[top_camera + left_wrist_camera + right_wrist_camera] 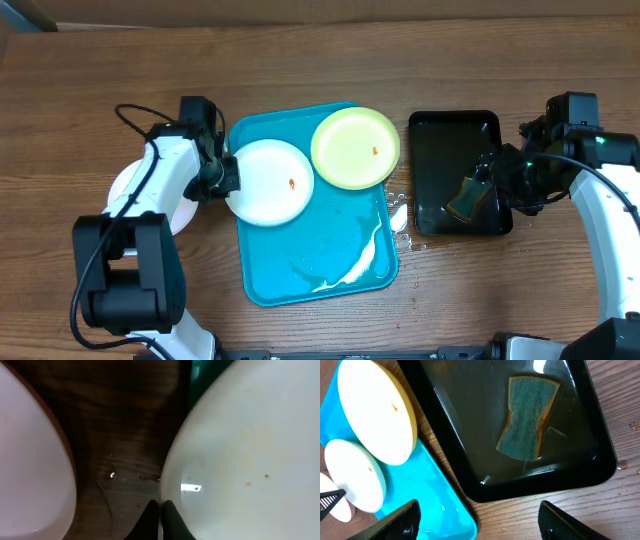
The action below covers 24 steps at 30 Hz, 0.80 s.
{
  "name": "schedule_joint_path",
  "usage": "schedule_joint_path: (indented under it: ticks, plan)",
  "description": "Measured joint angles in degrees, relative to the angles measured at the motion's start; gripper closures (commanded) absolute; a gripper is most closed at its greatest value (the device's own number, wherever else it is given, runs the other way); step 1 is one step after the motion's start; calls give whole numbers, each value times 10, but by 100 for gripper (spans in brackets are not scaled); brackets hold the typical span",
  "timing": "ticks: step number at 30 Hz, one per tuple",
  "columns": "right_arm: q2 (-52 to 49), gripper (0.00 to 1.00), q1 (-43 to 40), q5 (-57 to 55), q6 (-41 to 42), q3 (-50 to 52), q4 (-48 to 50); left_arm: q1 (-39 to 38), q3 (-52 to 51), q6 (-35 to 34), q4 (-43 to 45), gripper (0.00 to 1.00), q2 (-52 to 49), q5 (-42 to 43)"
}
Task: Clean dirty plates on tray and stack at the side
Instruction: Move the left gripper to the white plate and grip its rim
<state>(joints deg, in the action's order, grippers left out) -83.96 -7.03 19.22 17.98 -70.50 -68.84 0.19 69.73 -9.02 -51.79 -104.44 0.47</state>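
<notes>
A white plate (268, 182) with an orange speck lies over the left rim of the turquoise tray (320, 265). My left gripper (226, 176) is shut on its left rim; in the left wrist view the closed fingertips (160, 512) pinch the plate's edge (240, 460). A lime-green plate (355, 147) with an orange speck sits on the tray's far right corner. A second white plate (122, 188) lies on the table under my left arm and shows in the left wrist view (30, 460). My right gripper (502, 180) is open and empty (480, 525) over the right side of the black tray.
A black tray (455, 122) right of the turquoise tray holds liquid and a green-and-yellow sponge (468, 197), also in the right wrist view (527, 417). White glare streaks lie at the turquoise tray's near right corner (355, 268). Water drops sit between the trays.
</notes>
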Motion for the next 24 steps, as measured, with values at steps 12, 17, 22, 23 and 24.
schedule_joint_path:
  ticks: [12, 17, 22, 23, 24]
  plan:
    - [0, 23, 0, 0, 0, 0, 0, -2, 79, 0, -137, 96, 57, 9]
    - [0, 23, 0, 0, 0, 3, 23, -28, 82, 0, -164, 95, 82, 12]
    - [-1, 30, 0, -7, -1, 54, 100, -84, 28, -5, -130, 96, 82, 17]
    - [-2, 36, 0, -8, -2, 69, 116, -93, 14, -14, -121, 96, 82, 18]
    - [-4, 39, 0, -7, -3, 82, 128, -102, -2, -23, -115, 96, 82, 19]
